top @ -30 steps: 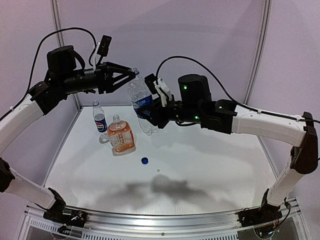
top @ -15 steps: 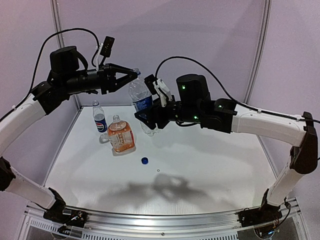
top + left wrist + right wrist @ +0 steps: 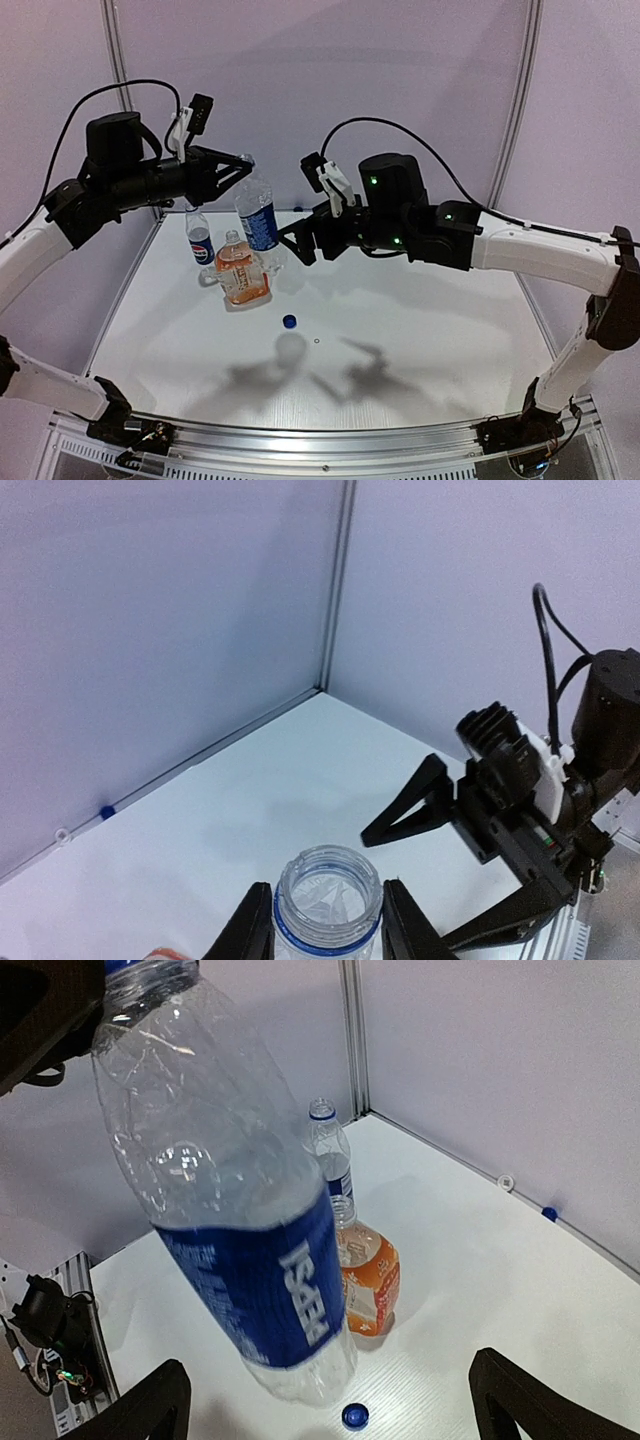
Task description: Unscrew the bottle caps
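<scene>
A slim clear bottle point(image 3: 258, 218) with a blue label hangs in the air, and my left gripper point(image 3: 243, 165) is shut on its neck. Its mouth point(image 3: 328, 892) has no cap, and a black finger point(image 3: 252, 932) sits against each side. One blue bottle cap point(image 3: 289, 321) lies on the table, in the right wrist view point(image 3: 354, 1415) just below the hanging bottle point(image 3: 250, 1250). My right gripper point(image 3: 297, 243) stands wide open to the right of the bottle, apart from it. The squat orange-labelled bottle point(image 3: 241, 274) shows an open neck point(image 3: 345, 1207).
A small blue-labelled bottle point(image 3: 200, 238) stands at the back left beside the orange one; it shows in the right wrist view point(image 3: 328, 1150) too. A small blue bit point(image 3: 549, 1214) and a white one point(image 3: 506, 1182) lie along the back wall's base.
My right gripper has opened and let go of the bottle's body. The left arm has carried the bottle by its neck to the left and lower.
</scene>
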You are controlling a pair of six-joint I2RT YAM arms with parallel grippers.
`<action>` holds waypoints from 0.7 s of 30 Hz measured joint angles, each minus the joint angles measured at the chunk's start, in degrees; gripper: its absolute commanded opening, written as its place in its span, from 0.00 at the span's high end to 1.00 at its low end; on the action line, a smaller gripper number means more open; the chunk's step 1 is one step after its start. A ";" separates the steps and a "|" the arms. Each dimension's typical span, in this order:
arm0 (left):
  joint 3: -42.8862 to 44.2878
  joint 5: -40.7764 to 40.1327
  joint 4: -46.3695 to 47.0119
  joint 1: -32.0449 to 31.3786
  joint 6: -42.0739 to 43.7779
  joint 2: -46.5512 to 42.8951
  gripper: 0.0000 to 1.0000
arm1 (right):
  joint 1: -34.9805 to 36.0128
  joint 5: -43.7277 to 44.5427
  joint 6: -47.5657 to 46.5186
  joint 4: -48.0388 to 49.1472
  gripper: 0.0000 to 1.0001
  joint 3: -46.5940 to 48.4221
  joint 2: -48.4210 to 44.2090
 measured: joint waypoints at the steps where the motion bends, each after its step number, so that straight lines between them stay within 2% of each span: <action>1: -0.98 -1.73 -0.55 0.04 0.11 -1.11 0.85 | 0.00 0.24 0.33 0.02 0.01 -1.09 -0.68; 12: -20.15 -26.14 -2.91 3.17 -0.70 -19.39 0.86 | 0.00 5.03 2.25 -0.09 0.01 -5.88 -4.11; 21: -33.81 -39.17 0.17 7.10 -3.37 -24.24 0.85 | 0.00 7.76 3.65 0.20 0.01 -7.61 -4.90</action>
